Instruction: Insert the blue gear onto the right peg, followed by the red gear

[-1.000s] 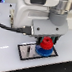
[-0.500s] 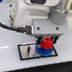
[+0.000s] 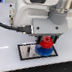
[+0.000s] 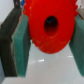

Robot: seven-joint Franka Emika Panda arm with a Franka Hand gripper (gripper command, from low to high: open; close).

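Note:
In the exterior view my gripper (image 3: 46, 42) is shut on the red gear (image 3: 45, 43) and holds it directly over the blue gear (image 3: 42, 50). The blue gear lies on the grey plate (image 3: 29, 52) with a black border, towards the exterior view's right end of it. The right peg is hidden under the gears. A thin dark pin (image 3: 27, 51) stands on the plate further to the exterior view's left. In the wrist view the red gear (image 4: 49, 27) fills the frame between the two green finger pads (image 4: 20, 47), its centre hole showing.
A black cable (image 3: 10, 25) runs across the white table from the exterior view's left to the arm. The white arm body (image 3: 42, 9) hangs over the plate.
The gripper with the red gear has stayed at about the same height over the blue gear; nothing has visibly moved.

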